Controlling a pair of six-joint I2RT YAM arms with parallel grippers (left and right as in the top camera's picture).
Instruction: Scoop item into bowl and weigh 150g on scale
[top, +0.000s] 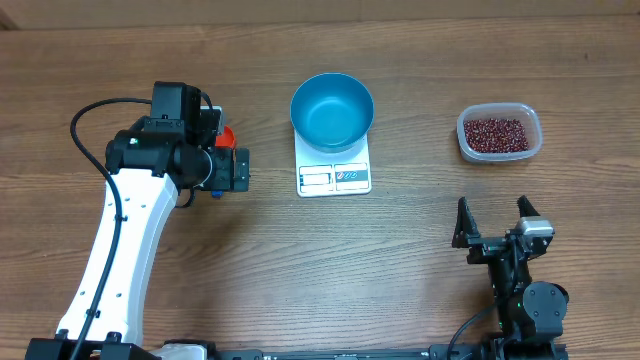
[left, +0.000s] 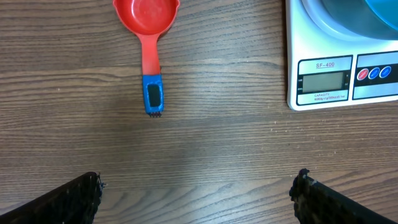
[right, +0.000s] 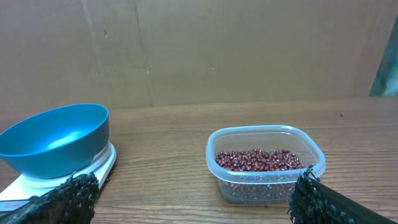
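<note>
The blue bowl (top: 332, 110) stands empty on the white scale (top: 334, 178) at the table's middle back. Dark red beans (top: 495, 132) fill a clear plastic tub (top: 531, 138) at the back right. A red scoop (left: 146, 15) with a blue handle (left: 152, 93) lies flat on the wood left of the scale (left: 339, 74), mostly hidden under the left arm in the overhead view. My left gripper (left: 198, 186) hovers open just short of the handle's end, holding nothing. Near the front edge, my right gripper (right: 193, 193) is open and empty, facing the tub (right: 267, 140), the beans (right: 258, 160) and the bowl (right: 56, 140).
The white left arm (top: 120, 240) reaches diagonally from the front left corner towards the scoop. A brown cardboard wall (right: 199, 50) closes off the back of the table. Bare wood lies between the scale and the tub.
</note>
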